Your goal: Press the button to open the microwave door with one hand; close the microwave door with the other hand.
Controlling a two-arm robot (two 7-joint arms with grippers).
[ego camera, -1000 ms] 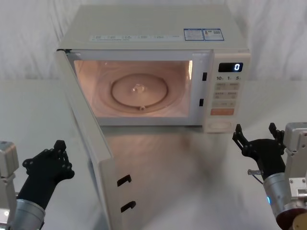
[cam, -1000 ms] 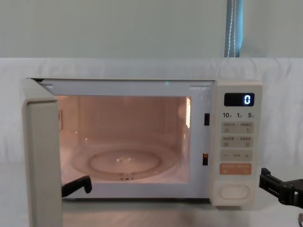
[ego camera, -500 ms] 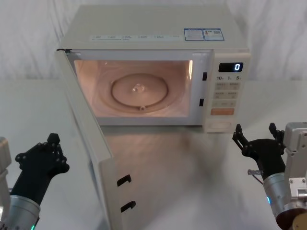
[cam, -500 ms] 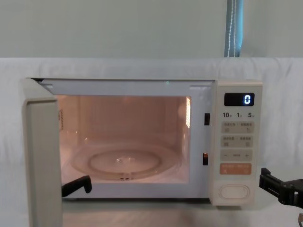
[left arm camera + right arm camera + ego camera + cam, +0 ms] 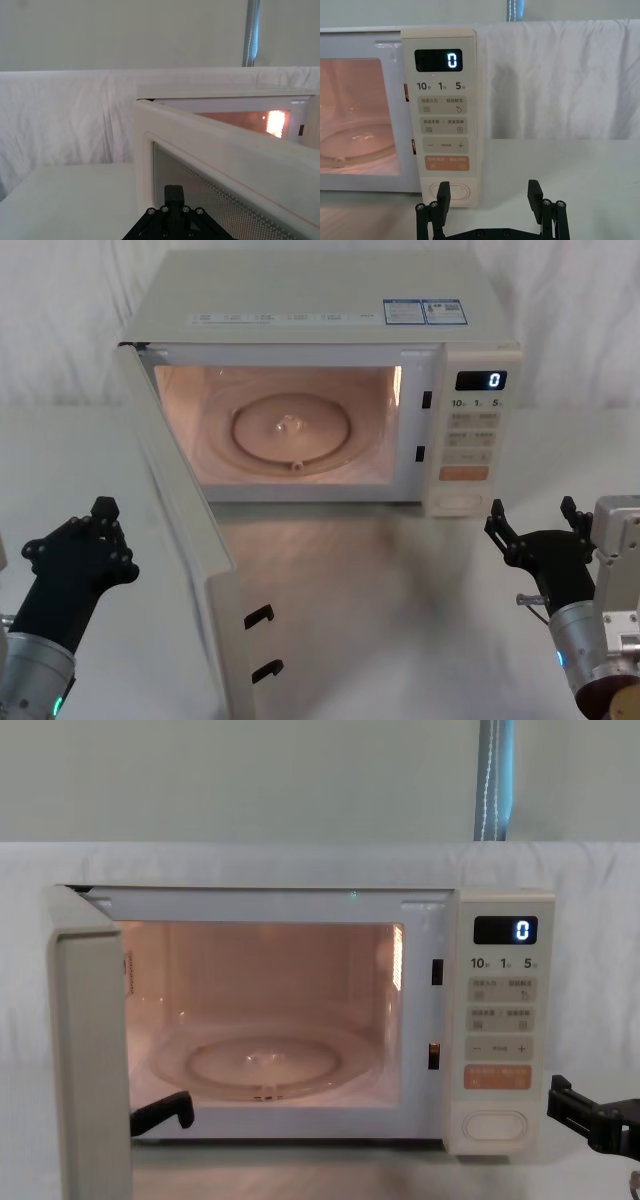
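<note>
The cream microwave (image 5: 320, 300) stands at the table's middle with its cavity lit and the display showing 0. The microwave door (image 5: 185, 530) hangs wide open, swung out toward me on the left; its outer face (image 5: 225, 170) shows in the left wrist view. My left gripper (image 5: 102, 512) (image 5: 173, 192) is shut and empty, to the left of the door's outer face and apart from it. The right gripper (image 5: 532, 515) (image 5: 489, 192) is open and empty, low in front of the panel, just short of the button (image 5: 454, 191) (image 5: 458, 502) (image 5: 493, 1125).
A white cloth covers the table (image 5: 400, 600) and the backdrop. The door's free edge with two black latch hooks (image 5: 258, 616) juts toward me. A glass turntable (image 5: 292, 428) lies inside the cavity.
My left gripper has drifted to the left, farther from the open door's outer face. The right gripper and the door have not moved.
</note>
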